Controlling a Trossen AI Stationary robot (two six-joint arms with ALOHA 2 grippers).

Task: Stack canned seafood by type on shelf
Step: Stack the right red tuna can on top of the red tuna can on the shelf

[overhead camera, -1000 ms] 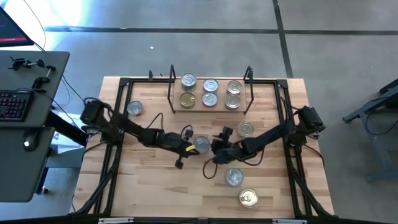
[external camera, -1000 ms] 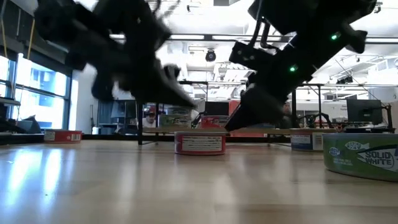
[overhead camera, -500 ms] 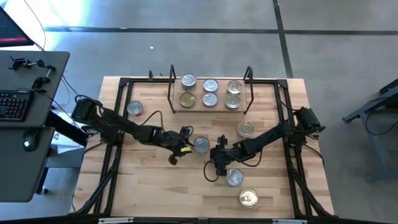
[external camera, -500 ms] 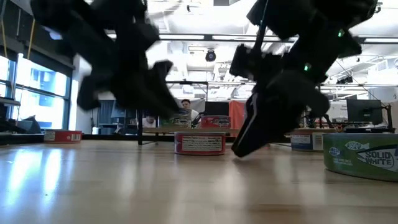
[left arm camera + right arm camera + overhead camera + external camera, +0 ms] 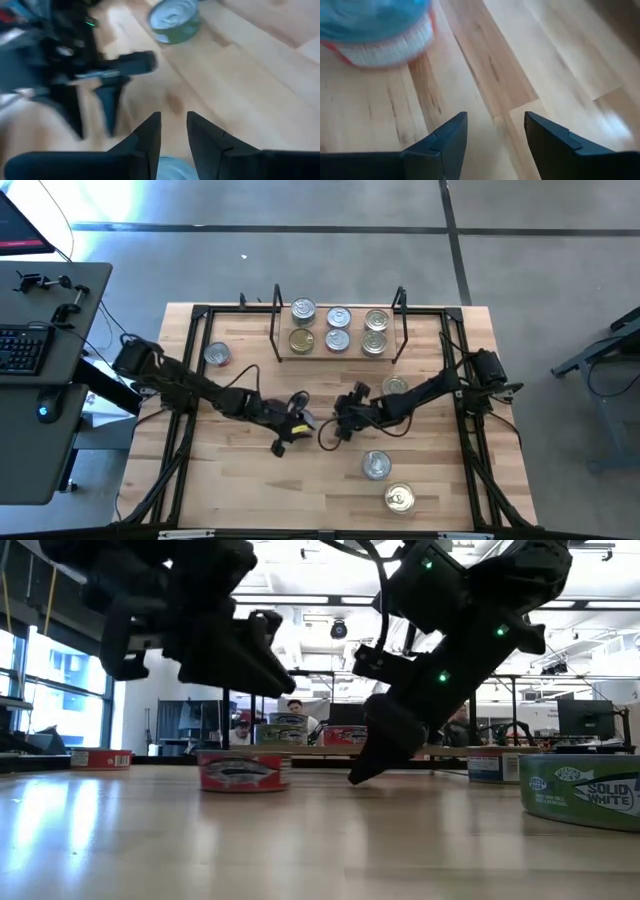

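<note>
Red-labelled tin (image 5: pixel 243 771) near the middle of the worktop (image 5: pixel 230 480), between both pincers, not yet on the shelf.

Sits flat on the boards, well short of the shelf (image 5: pixel 355 359) at the far edge, already showing six lids in three columns. Left pincer (image 5: pixel 173 118) just above it, fingers a narrow gap apart, nothing between the tips. Probably too narrow for the tin's width: best to spread wider, centre over the lid, lower past the rim, then close across the full diameter. Right pincer (image 5: pixel 496 120) just beside, jaws half open and empty, aimed at the same tin; safer to hold one arm back and avoid a clash. Other loose tins (image 5: pixel 376 465) toward the right and near edges, one more by the left edge.
</note>
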